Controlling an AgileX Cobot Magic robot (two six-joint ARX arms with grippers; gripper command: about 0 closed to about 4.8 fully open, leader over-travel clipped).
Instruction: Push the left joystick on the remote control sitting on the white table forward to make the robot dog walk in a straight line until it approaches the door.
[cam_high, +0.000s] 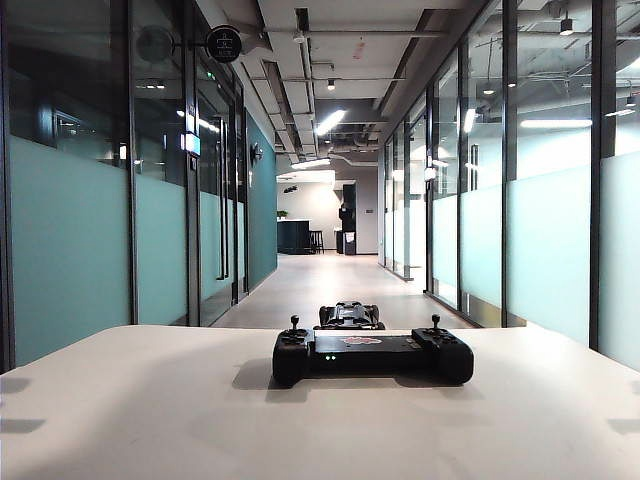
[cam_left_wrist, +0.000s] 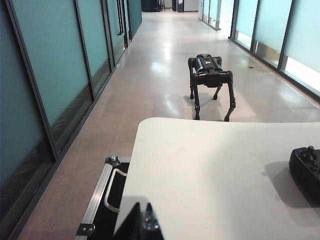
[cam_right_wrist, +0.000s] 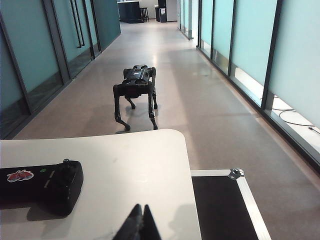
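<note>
The black remote control lies in the middle of the white table, with the left joystick and its matching right stick standing upright. Just beyond the table's far edge, the robot dog stands on all four legs in the corridor, facing away. The left wrist view shows the left gripper shut and empty over the table's near left part, well short of the remote control. My right gripper is shut and empty over the near right part, beside the remote control. Neither gripper shows in the exterior view.
A long corridor runs ahead between glass walls and glass doors. Black cases with metal edging sit on the floor against the table's left side and right side. The robot dog has open floor ahead of it.
</note>
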